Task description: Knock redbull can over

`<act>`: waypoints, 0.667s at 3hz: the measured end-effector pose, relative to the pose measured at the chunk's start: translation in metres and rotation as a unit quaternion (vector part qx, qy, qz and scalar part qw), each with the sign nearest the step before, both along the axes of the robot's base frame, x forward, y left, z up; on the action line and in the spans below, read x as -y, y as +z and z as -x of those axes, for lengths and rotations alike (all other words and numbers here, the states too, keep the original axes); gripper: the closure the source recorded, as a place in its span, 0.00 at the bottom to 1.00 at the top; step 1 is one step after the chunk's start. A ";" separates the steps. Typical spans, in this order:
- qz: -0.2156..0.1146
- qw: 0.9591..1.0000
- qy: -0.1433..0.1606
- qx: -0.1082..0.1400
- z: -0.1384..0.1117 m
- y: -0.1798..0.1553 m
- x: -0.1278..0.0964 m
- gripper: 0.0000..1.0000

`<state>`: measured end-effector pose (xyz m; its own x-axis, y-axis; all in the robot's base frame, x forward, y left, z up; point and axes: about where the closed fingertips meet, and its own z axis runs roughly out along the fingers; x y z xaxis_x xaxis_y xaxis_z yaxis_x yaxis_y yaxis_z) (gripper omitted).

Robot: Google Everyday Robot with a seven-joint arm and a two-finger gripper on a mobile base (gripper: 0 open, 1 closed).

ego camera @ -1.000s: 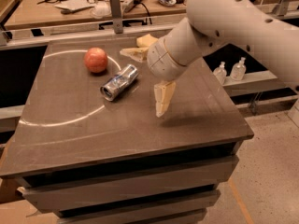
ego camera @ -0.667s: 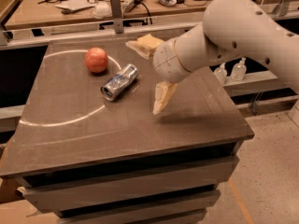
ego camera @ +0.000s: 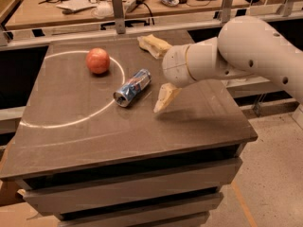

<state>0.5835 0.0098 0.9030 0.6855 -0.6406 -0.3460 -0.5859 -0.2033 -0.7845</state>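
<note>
On the dark table (ego camera: 189, 131) we've got the redbull can (ego camera: 132, 87) lying flat on its side, open-end rim facing front-left, right across the white curved line (ego camera: 57, 124). Our gripper (ego camera: 165, 98) hangs just right of the can, tip angled down close to the tabletop and not touching it. It's set wide open. The red apple (ego camera: 98, 60) sits back-left of the can, and the pale yellow sponge (ego camera: 154, 45) is near the far edge.
</note>
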 end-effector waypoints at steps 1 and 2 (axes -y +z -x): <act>-0.021 0.999 -0.015 0.020 -0.001 0.001 0.003 0.00; -0.021 0.999 -0.015 0.020 -0.001 0.001 0.003 0.00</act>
